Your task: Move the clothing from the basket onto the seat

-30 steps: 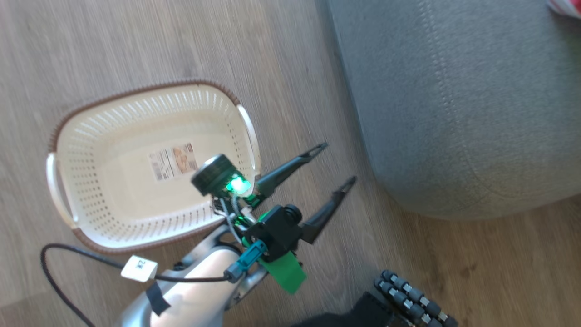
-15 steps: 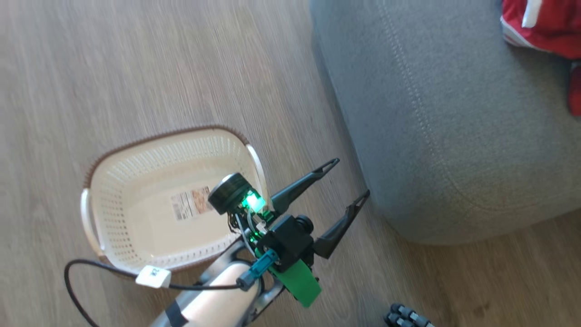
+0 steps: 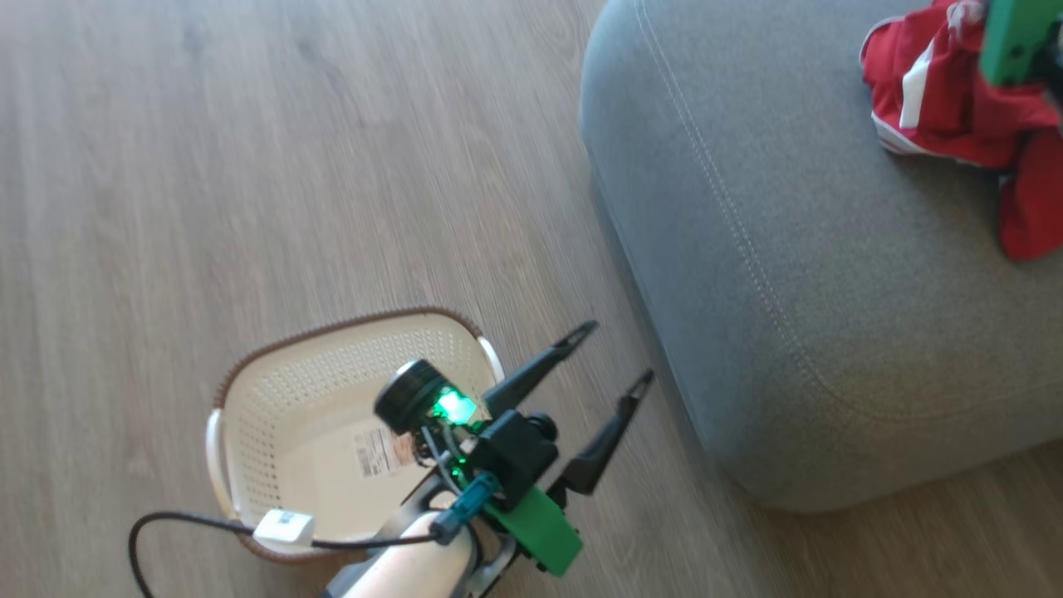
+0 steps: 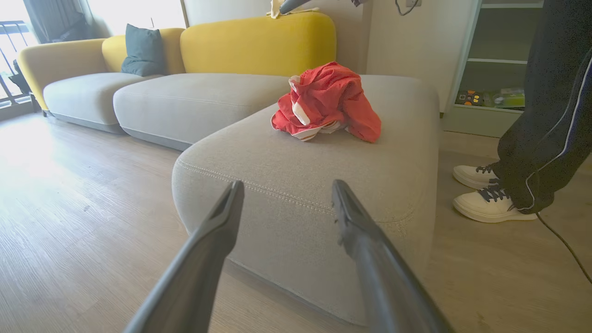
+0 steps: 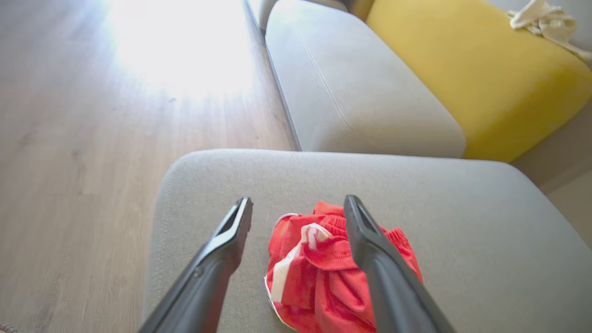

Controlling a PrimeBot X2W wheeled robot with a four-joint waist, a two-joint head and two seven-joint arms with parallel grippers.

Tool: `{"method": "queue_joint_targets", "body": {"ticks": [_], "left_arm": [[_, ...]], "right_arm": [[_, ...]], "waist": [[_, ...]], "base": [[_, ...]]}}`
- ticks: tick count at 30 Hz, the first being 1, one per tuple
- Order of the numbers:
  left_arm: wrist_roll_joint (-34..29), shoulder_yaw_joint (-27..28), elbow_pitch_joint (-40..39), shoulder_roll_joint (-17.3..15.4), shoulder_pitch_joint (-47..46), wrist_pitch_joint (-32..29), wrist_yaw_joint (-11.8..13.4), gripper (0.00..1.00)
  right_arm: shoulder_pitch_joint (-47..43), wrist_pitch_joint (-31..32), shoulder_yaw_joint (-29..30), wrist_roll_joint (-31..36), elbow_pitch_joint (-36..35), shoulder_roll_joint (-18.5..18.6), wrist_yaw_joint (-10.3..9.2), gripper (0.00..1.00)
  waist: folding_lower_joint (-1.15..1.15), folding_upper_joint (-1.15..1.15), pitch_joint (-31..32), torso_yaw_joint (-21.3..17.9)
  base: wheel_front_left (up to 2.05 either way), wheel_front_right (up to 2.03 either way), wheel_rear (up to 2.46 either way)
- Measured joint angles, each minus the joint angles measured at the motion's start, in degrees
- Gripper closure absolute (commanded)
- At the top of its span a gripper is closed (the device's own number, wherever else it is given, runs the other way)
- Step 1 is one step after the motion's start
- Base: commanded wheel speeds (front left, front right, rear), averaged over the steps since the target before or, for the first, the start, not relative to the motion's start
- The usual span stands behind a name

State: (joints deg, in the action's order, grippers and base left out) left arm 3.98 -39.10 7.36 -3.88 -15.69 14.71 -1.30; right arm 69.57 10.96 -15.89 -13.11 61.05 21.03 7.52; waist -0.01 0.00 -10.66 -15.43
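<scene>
Location. The red clothing [image 5: 323, 277] lies in one crumpled heap on top of the grey seat [image 3: 789, 249], away from its rounded corner. The cream basket [image 3: 274, 415] stands on the wood floor [image 3: 249, 166], apart from the seat. The part of its bottom that we can see carries only a label sticker [image 3: 382, 448].

Grippers. The left gripper [image 3: 614, 353] hangs over the floor between basket and seat, its fingers spread and nothing between them. The right gripper [image 5: 298, 200] is above the heap with its fingers likewise spread. We see no cloth pinched in it.

Handling, in our judgement. The fabric reads as thin, limp and light. It should drape and trail when lifted, and it may snag on a fingertip as the grip opens. It is neither fragile nor slippery. Should it need retaking, a raised fold or the gathered band at the top of the heap offers the best pinch. The flat panels would only slide along the cushion.

Obscured. We cannot separate the heap into two garments. In the head view it is cut by the frame edge. The left arm covers the basket's near side, so we cannot confirm that part empty. We cannot tell whether the right fingers touch the cloth. In the left wrist view a person's trainers [image 4: 490, 203] stand beside the seat.
</scene>
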Motion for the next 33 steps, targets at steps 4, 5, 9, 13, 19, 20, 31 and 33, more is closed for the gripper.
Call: {"method": "queue_joint_targets", "body": {"ticks": [4, 5, 9, 13, 19, 20, 31, 33], "left_arm": [[0.0, 1.8, 0.4, 0.1, 1.0, 0.0, 0.5, 0.00], [0.0, 2.2, 0.5, 0.1, 1.1, 0.0, 0.5, 0.00], [0.0, 4.0, 0.8, 0.2, 1.2, 0.0, 0.9, 0.00], [0.0, 7.3, 0.8, 0.2, 1.7, 0.0, 1.5, 0.00], [0.0, 12.3, 0.8, 0.4, 1.9, 0.0, 2.6, 0.00], [0.0, 13.1, 0.8, 0.4, 2.0, 0.0, 2.6, 0.00], [1.5, 22.1, 0.8, 0.9, 5.6, 0.0, 5.7, 0.00], [3.7, 23.4, 1.4, 0.9, 6.4, 0.0, 7.1, 0.00]], "right_arm": [[-6.2, -2.1, -6.0, -8.2, -11.1, 4.8, 0.00, 0.00], [-8.1, -3.0, -7.1, -10.7, -14.7, 7.0, 0.00, 0.00], [-15.2, -8.0, -8.5, -17.9, -27.8, 14.5, -0.01, 0.00], [-21.4, -12.9, -9.5, -20.1, -38.6, 16.7, -0.01, 0.00], [-31.2, -19.4, -6.5, -19.4, -46.6, 16.8, -0.01, 0.00], [-32.5, -20.4, -6.0, -18.4, -47.6, 16.6, -0.01, 0.00], [-49.2, -24.9, 2.0, -10.9, -50.5, 3.3, -0.01, 0.00], [-51.7, -25.3, 3.7, -10.0, -50.0, 0.7, -0.01, 0.00]], "waist": [[0.00, 0.00, 1.9, 0.5], [0.00, 0.00, 2.3, 0.8], [0.00, 0.00, 3.4, 2.5], [0.00, 0.00, 4.2, 4.0], [0.00, 0.00, 5.2, 6.1], [0.00, 0.00, 5.3, 6.5], [0.00, 0.00, 7.1, 10.9], [0.00, 0.00, 7.4, 11.8]], "base": [[0.00, 0.00, 0.00], [0.00, 0.00, 0.00], [0.00, 0.00, 0.00], [0.00, 0.00, 0.00], [0.00, 0.00, 0.00], [0.00, 0.00, 0.00], [0.00, 0.00, 0.00], [0.00, 0.00, 0.00]]}}
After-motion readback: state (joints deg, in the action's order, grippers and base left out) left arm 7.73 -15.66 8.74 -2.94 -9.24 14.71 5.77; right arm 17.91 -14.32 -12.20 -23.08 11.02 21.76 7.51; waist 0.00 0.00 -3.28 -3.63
